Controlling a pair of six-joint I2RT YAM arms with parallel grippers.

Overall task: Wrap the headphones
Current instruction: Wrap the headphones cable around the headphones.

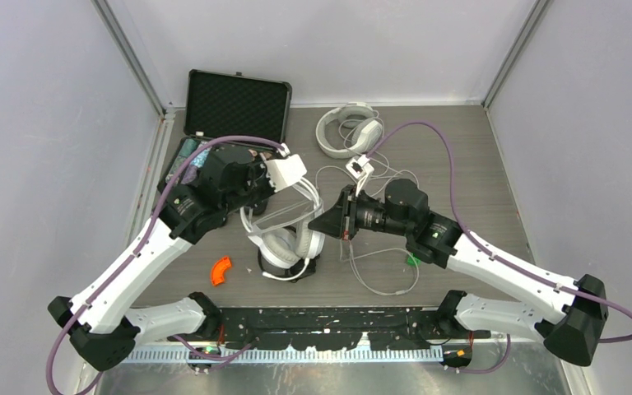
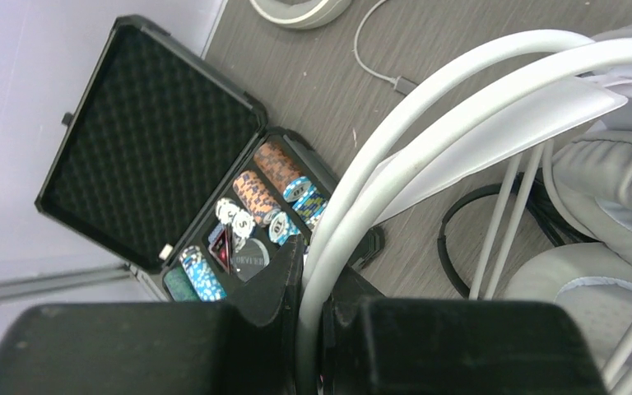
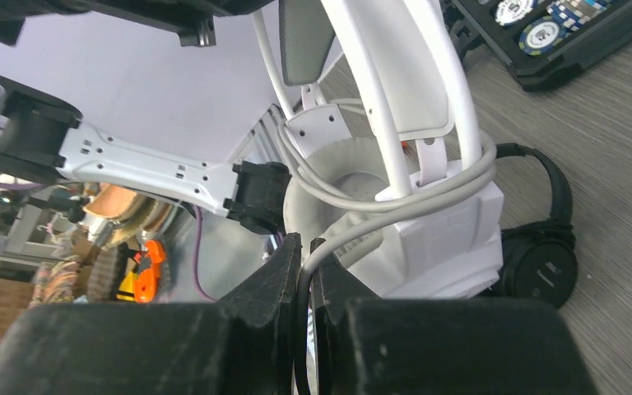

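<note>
White on white, mid-wrap: clamps padded white over-ear headphones (image 1: 282,244) by the band (image 2: 461,90) in left gripper (image 2: 317,263), pinches thin pale cord (image 3: 411,206) in right gripper (image 3: 306,247); next, likely needs another taut loop round.

Black headset (image 3: 543,270) half behind white headphones (image 3: 444,239)

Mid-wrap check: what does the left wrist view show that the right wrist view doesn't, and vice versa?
Left wrist only: the case's foam lid, a second white headset, and the left end effector clamping the white headband. Right wrist only: the pale cord wound around the ear cup, pinched in the right end effector. Both: the black headset and poker chips.
</note>
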